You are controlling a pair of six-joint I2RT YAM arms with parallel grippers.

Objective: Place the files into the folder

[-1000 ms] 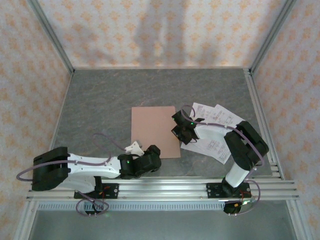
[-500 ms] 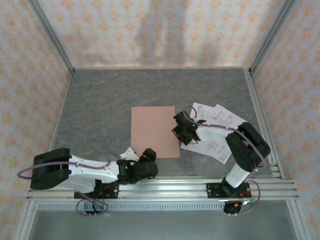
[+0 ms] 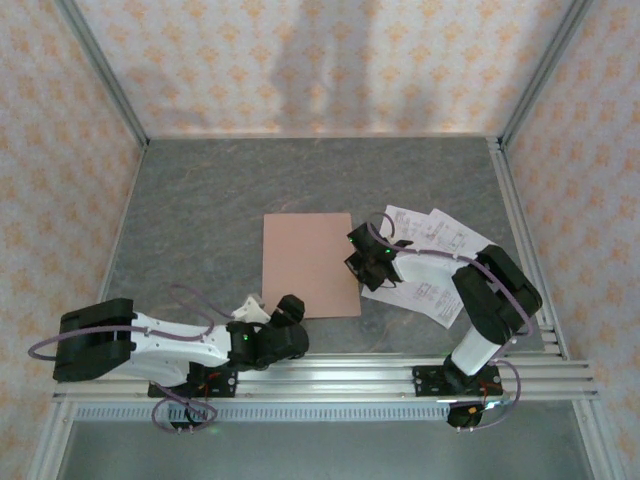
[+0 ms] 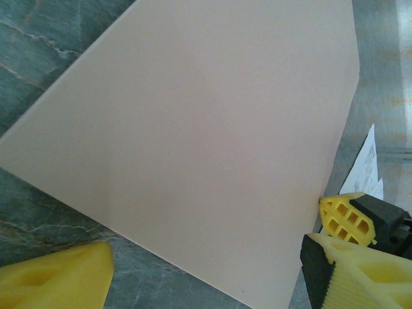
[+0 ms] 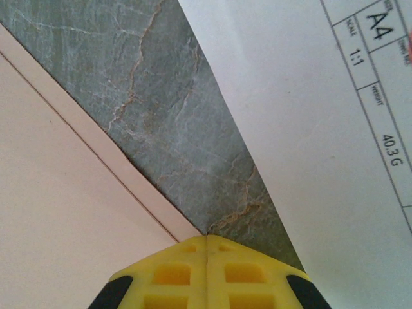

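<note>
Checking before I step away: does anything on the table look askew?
The files lie fanned at different angles right of the folder, overlapping rather than stacked square. Nothing looks torn or spilled.

view: right wrist | files (image 5: 302,122) | printed boxes on the sheet: "A4" | "SCALE 1:1" | "WEIGHT 40.3G"

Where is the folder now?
In the top view the folder lies flat mid-table, just left of the files, with the right gripper at its right edge.
</note>
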